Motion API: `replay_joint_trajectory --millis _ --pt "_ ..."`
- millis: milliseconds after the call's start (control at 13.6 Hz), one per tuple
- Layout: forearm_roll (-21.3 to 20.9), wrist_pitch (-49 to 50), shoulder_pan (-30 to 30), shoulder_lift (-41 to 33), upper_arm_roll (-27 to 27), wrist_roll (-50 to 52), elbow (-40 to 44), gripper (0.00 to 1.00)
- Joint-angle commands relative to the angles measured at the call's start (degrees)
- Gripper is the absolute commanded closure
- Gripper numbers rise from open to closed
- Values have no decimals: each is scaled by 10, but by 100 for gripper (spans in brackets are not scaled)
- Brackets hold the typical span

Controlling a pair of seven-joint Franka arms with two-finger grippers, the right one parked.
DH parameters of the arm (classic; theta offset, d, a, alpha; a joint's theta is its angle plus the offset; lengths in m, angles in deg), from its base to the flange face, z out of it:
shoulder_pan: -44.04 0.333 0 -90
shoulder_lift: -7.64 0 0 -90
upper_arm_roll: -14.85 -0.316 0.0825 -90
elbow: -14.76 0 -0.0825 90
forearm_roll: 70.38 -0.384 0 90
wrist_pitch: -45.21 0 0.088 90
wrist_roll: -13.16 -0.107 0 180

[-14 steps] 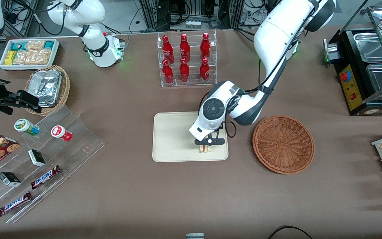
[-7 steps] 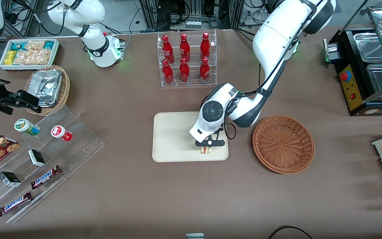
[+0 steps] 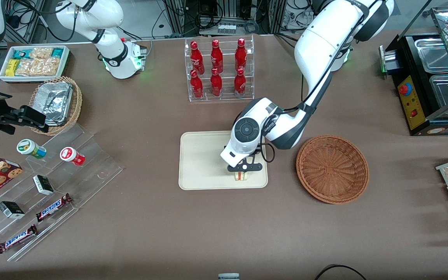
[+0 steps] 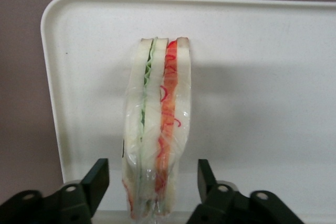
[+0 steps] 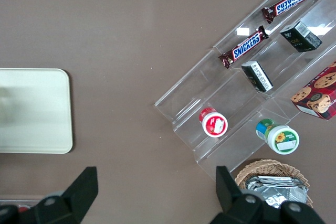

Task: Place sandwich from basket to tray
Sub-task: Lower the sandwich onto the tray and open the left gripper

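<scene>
Release is the step in hand, as far as one can judge. The end effector (image 3: 244, 168) stands over the lower right part of the tray (image 3: 200, 159), which lies at the centre of the front view. In the wrist view its two fingers (image 4: 97, 179) are spread wide, one on each side of the sandwich (image 4: 157, 129), and a clear gap shows on both sides, so they do not press it.

The sandwich (image 3: 241, 176) stands on its edge on the tray (image 4: 262, 77), near the rim that is closer to the front camera, with the green and red filling layers showing along the cut side. It seems to be wrapped in clear film.

The basket (image 3: 332, 168) lies on the brown surface (image 3: 150, 217) just beside the tray, toward the working arm's end, and nothing shows in it.

The placing itself looks done. The next move probably calls for a straight lift of the end effector, with the fingers kept apart, so that the narrow upright wedge is not brushed and tipped over.
</scene>
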Motion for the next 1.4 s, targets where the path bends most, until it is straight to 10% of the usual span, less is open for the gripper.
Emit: replay_joint_trajectory --millis 0,1325 --pt "-11 6 -9 5 -7 28 22 0" --pt "-11 151 63 -113 -31 20 55 0"
